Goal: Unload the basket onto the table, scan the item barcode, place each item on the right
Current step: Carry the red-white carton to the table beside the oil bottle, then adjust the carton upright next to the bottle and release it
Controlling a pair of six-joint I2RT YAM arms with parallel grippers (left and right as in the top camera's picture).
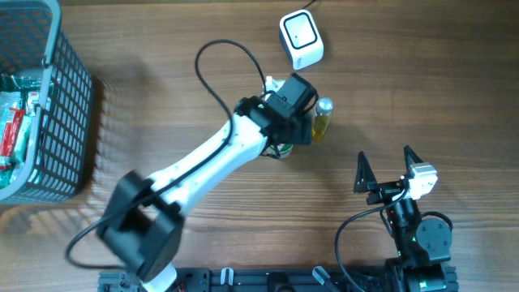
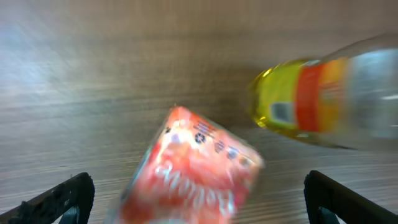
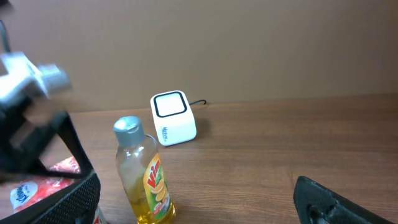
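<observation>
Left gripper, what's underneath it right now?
A red packet sits below the open jaws of the left gripper, with a yellow bottle beside it. Overhead, the gripper covers nearly all of the packet, and its print is too blurred to read.

At the left edge of my wooden table (image 1: pixel 146 49) sits a grey wire basket (image 1: pixel 73 105) holding what look like red-and-green packets (image 1: pixel 15 122). A yellow bottle (image 1: pixel 323 122) stands upright further right.

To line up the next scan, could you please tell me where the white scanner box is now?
In the overhead view the white scanner box sits at the far side, slightly right of centre, just beyond the upright yellow bottle.
</observation>
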